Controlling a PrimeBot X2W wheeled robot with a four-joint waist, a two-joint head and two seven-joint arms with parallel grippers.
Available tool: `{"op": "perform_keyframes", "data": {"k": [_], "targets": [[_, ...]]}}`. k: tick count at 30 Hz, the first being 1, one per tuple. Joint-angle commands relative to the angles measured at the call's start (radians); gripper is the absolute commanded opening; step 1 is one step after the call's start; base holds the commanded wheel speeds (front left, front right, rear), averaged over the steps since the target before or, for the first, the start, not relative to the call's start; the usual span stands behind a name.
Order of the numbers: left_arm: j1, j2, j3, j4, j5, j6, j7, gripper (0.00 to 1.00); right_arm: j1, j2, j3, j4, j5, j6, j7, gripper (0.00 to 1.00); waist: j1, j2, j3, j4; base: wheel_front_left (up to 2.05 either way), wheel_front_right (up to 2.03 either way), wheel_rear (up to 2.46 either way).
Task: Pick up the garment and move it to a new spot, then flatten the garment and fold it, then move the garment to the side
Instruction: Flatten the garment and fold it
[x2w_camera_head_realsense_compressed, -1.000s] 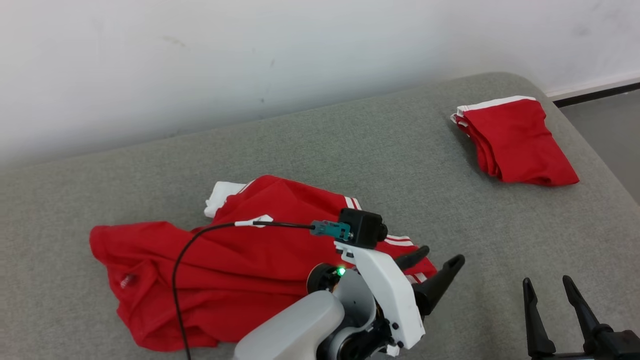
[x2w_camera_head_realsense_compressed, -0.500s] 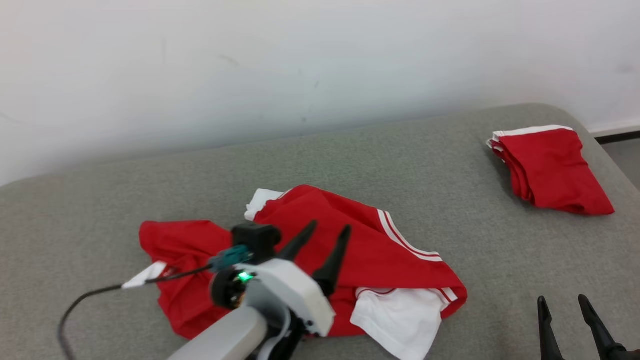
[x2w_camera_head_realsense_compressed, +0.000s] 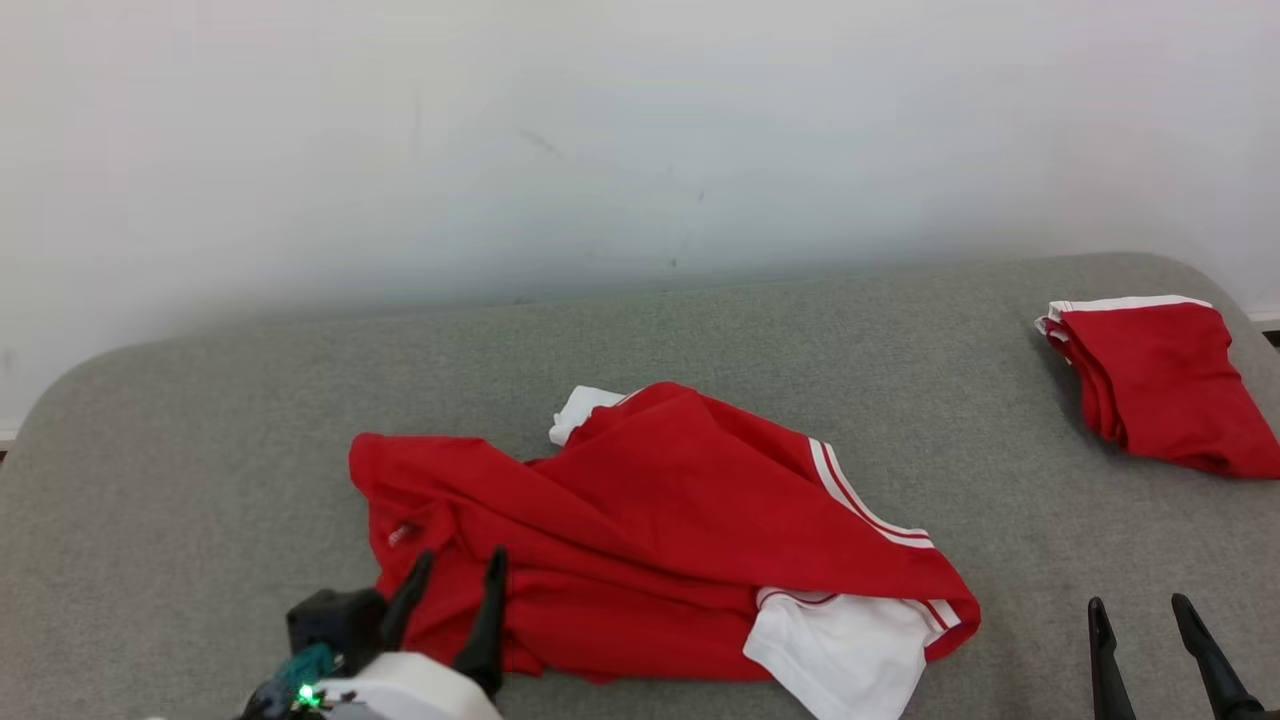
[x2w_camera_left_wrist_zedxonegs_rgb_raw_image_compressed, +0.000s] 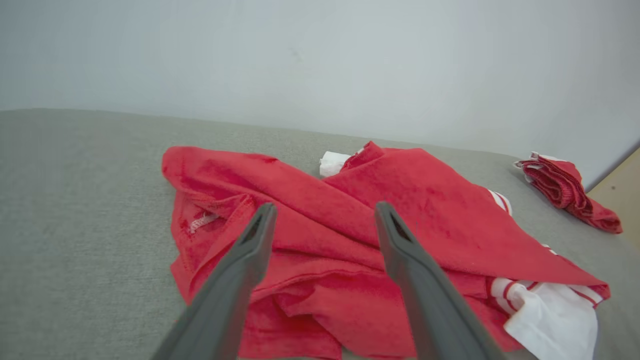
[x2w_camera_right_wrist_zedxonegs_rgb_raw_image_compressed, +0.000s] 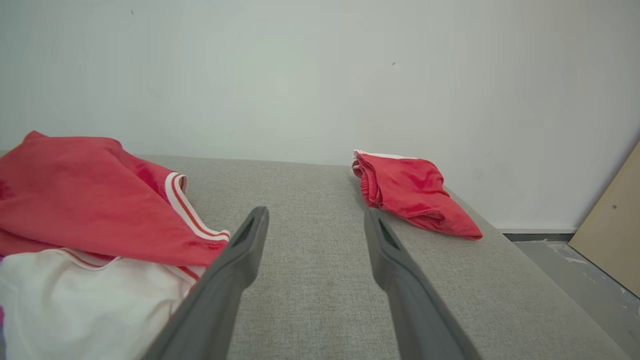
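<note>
Crumpled red garment (x2w_camera_head_realsense_compressed: 660, 520) on grey surface (x2w_camera_head_realsense_compressed: 200, 450), left gripper (x2w_camera_head_realsense_compressed: 460, 553) at its near edge, jaws apart

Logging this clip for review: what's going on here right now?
A two-armed robot is working on a crumpled red garment that lies unfolded on the grey pad. Its left gripper is open at the garment's near left edge, gripping nothing. The right gripper is open too, over bare pad to the garment's right. A folded red piece sits at the far right. Flattening and folding are not yet done.
</note>
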Motion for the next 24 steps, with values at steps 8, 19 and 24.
{"op": "perform_keyframes", "data": {"k": [8, 19, 24], "targets": [[0.165, -0.038, 0.136, -0.014, 0.164, -0.054, -0.003, 1.00, 0.024, -0.002, -0.003, -0.003, -0.011, -0.002, -0.003, 1.00, 0.0000, 0.0000, -0.007, 0.012, 0.00, 0.00, 0.00], [0.189, -0.082, 0.207, 0.111, 0.262, -0.119, -0.002, 1.00, 0.008, -0.002, 0.008, -0.007, -0.020, -0.002, -0.003, 1.00, 0.0000, 0.0000, 0.008, -0.024, 0.00, 0.00, 0.00], [0.149, -0.056, 0.198, 0.202, 0.326, -0.145, -0.002, 1.00, 0.012, -0.002, 0.000, -0.009, -0.021, -0.002, -0.003, 1.00, 0.0000, 0.0000, 0.032, -0.042, 0.00, 0.00, 0.00]]}}
